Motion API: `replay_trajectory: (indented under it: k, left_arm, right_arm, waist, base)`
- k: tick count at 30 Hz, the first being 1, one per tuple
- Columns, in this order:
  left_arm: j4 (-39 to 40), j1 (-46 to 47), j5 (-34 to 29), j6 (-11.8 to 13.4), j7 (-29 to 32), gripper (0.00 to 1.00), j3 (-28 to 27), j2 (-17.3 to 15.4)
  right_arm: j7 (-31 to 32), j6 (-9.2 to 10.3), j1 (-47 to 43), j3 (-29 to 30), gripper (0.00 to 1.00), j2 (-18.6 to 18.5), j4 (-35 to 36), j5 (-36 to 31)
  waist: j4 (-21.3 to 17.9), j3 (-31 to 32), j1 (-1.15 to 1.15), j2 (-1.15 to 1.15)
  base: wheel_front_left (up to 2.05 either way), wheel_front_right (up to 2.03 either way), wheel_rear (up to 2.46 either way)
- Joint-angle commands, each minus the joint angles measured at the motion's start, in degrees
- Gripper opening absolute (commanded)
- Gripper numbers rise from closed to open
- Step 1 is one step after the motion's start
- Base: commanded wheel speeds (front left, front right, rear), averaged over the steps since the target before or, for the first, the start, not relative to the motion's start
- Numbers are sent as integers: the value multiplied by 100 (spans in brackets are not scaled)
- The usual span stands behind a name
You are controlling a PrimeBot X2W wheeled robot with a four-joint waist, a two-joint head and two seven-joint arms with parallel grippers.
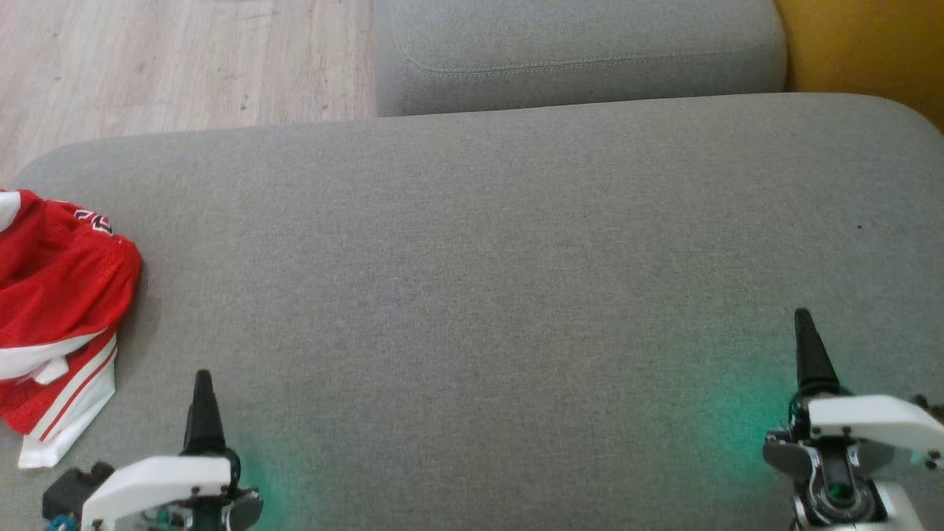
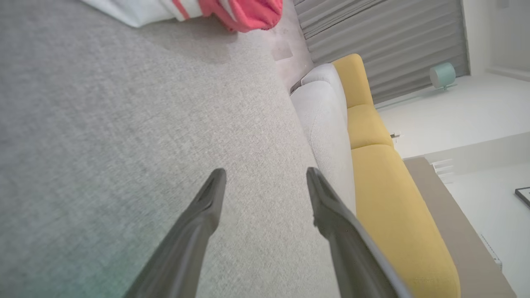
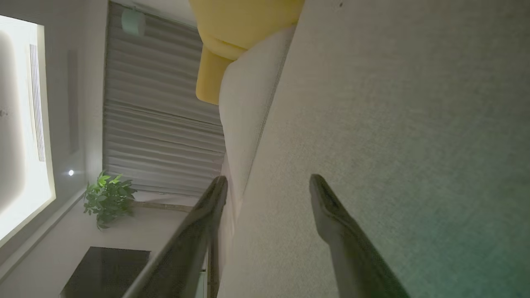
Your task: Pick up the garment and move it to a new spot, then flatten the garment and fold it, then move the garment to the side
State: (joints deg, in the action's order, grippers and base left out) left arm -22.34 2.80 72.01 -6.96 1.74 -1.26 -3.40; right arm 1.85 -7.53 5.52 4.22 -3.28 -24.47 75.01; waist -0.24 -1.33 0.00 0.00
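Listing what we see, from nearest to farthest.

1. Left claw (image 2: 265, 176): fingers spread wide apart with nothing between them. It hangs low over the grey cushion (image 1: 472, 258), tips pointing forward.
2. Right claw (image 3: 268, 179): fingers likewise wide apart and empty. It sits well off to the right of the left claw, over bare grey fabric.
3. Garment (image 1: 55, 295): red mesh with white trim. It lies on the cushion just outside the left claw, on its left, level with the fingertip and reaching a little ahead of it. Neither claw touches it. It sits in a loose heap with soft creases, and one white hem pokes toward us.
4. Back cushion (image 1: 575, 51): grey, ahead of both claws, beyond the seat's far edge.
5. Wooden floor (image 1: 184, 59): ahead and to the left of the left claw.
6. Yellow sofa (image 2: 393, 207): beyond the grey seating, ahead of the right claw.

Task status, by our reckoning: the garment is off to one side and both claws are free. That fits either a finished job or one not yet begun. The rumpled outline shows no crisp fold, so we cannot confirm that flattening and folding are done. If they are not, every step remains.
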Motion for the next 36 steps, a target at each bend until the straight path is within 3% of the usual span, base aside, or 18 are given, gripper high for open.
replay_trajectory:
  k: [1, 36]
  left_arm:
    - [127, 326, -177, 40, -69, 100, 10, -139]
    - [-144, 456, -2886, 488, -681, 100, 377, -295]
  right_arm:
    - [-90, 1, 396, -52, 100, -133, 163, -173]
    - [-698, 2, 651, -319, 100, 31, -277, -3193]
  waist:
    - [-1, -7, 0, 0]
    - [-127, -69, 0, 0]
  base:
    - [0, 0, 0]
    - [0, 0, 0]
